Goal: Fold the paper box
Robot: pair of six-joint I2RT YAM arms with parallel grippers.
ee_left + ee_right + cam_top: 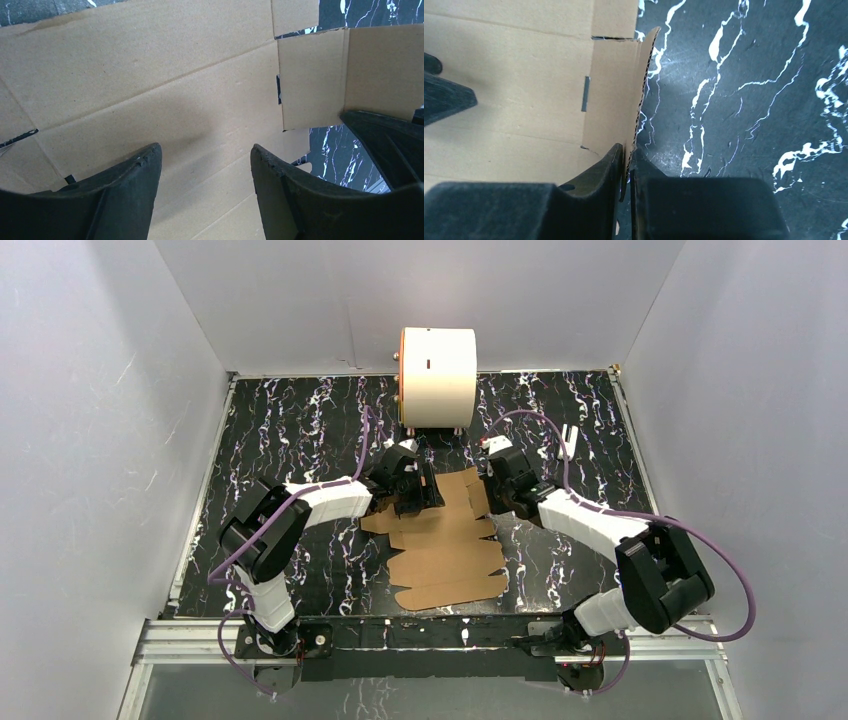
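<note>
As the paper box [447, 540] lies on the tabletop [300, 430], we see right fingers [594, 175] pinching its upturned flap [616, 90], left fingers [130, 185] wide above it

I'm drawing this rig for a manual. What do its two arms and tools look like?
Both arms, left arm and right arm, have white link covers between bulky black joint housings. A purple cable loops along each. The left tool and right tool carry matte black, wedge-shaped fingers with no visible markings.
</note>
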